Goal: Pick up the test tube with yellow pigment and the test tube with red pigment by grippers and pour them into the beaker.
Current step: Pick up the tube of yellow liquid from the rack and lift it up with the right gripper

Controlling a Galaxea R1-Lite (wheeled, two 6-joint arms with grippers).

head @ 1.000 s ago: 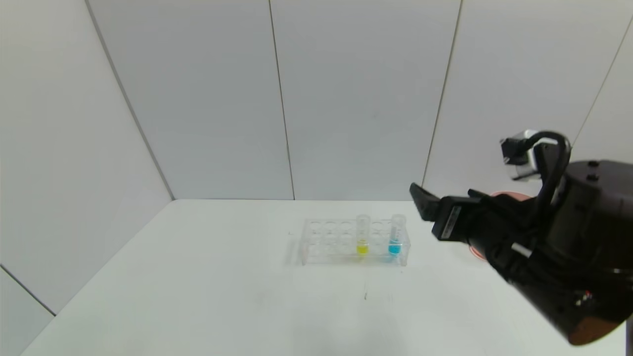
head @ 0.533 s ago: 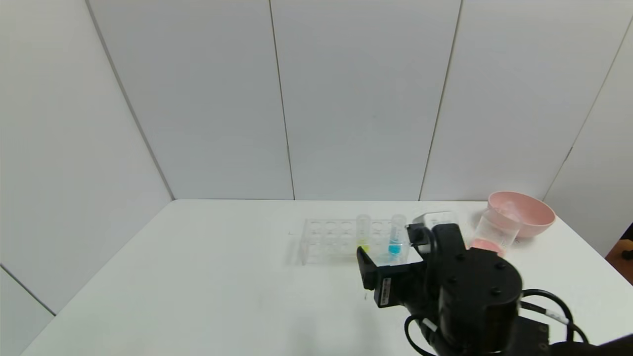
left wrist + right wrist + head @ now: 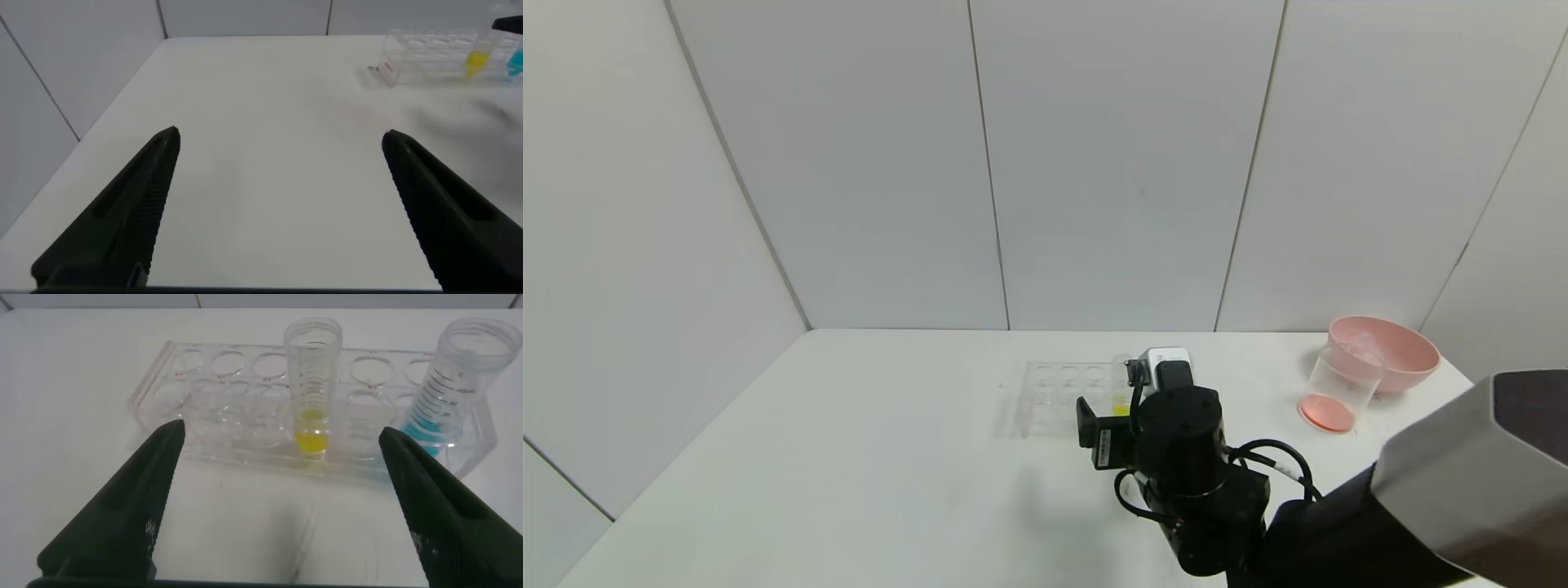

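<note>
The test tube with yellow pigment (image 3: pixel 311 384) stands upright in the clear rack (image 3: pixel 221 392), with yellow liquid at its bottom; it also shows in the head view (image 3: pixel 1121 405). My right gripper (image 3: pixel 282 429) is open and empty, low over the table just in front of the rack, with the yellow tube between and beyond its fingers (image 3: pixel 155 498). In the head view the right gripper (image 3: pixel 1098 420) sits at the rack's front. The beaker (image 3: pixel 1335 390) stands at the right with red-orange liquid at its bottom. The test tube with red pigment is out of view. My left gripper (image 3: pixel 279 133) is open and empty over bare table.
A tube with blue liquid (image 3: pixel 453 384) stands in the rack beside the yellow one. A pink bowl (image 3: pixel 1384 351) stands behind the beaker at the far right. The rack (image 3: pixel 433 61) lies far off in the left wrist view. Walls close the table's back and left.
My right arm has swung down and left from near the bowl to the front of the rack. It now hides the blue tube in the head view.
</note>
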